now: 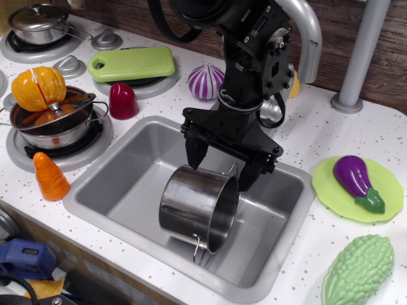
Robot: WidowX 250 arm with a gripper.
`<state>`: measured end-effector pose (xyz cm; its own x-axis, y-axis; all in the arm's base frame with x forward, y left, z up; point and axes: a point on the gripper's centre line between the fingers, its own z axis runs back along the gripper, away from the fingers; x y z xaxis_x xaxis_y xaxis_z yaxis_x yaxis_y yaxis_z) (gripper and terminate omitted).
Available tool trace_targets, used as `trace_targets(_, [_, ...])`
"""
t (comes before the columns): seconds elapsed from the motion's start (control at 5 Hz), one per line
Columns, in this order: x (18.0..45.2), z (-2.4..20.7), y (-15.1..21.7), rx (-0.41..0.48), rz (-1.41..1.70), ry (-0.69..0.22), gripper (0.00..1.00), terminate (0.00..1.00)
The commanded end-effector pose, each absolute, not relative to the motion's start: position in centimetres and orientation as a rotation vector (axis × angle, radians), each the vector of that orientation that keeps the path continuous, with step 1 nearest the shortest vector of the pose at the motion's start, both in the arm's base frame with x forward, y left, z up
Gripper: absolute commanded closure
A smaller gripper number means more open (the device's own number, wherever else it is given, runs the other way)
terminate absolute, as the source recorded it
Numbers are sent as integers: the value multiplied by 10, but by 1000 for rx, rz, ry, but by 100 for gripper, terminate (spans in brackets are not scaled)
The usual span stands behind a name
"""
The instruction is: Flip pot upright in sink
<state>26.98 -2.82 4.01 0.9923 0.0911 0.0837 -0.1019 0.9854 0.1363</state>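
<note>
The shiny steel pot (194,206) lies tilted on its side in the middle of the grey sink (121,184). Its mouth faces right and toward the front. One wire loop handle (231,169) points up and the other (200,249) points down. My black gripper (220,178) hangs just above the pot's upper edge, jaws spread wide. The left fingertip (194,162) is behind the pot's wall and the right fingertip (247,181) is beside the upper handle by the rim. I cannot tell whether either finger touches the pot.
A shallow steel pan (57,127) with orange toy food sits on the left burner. An orange carrot (49,178), a red pepper (123,100), a green cutting board (132,63), a purple onion (205,81), a lidded pot (39,22), the grey faucet (308,38), an eggplant on a green plate (356,181) and a green gourd (356,270) surround the sink.
</note>
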Motion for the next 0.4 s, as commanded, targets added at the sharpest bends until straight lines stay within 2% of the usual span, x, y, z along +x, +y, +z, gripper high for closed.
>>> trace_targets(0.0, [270,40,-28,141,97,-77,0,0])
trace_targets(0.2, [269,34,-28,213,70,-95,0,0])
